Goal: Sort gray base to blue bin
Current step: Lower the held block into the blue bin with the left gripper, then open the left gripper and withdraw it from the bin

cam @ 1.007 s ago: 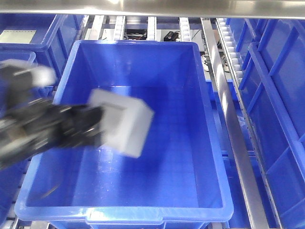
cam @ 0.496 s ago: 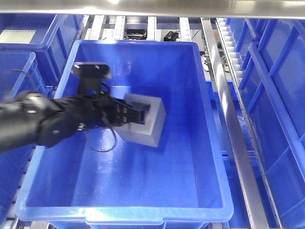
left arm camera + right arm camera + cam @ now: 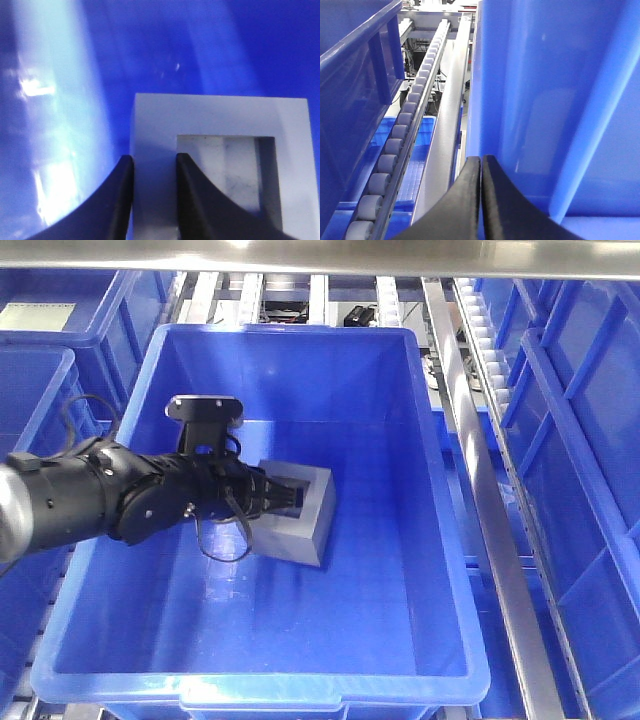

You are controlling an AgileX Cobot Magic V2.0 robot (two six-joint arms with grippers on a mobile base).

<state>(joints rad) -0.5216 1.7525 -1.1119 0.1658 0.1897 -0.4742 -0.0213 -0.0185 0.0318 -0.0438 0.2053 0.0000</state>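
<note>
The gray base sat low inside the blue bin, near the middle, tilted, with its square recess facing the left arm. Whether it touched the floor could not be told. The left gripper reached in over the bin's left wall and pinched one wall of the block: in the wrist view the left gripper had one finger outside the gray base and the other inside the recess (a narrow grip). The right gripper had its black fingers pressed together on nothing, beside a blue crate wall and a roller track.
</note>
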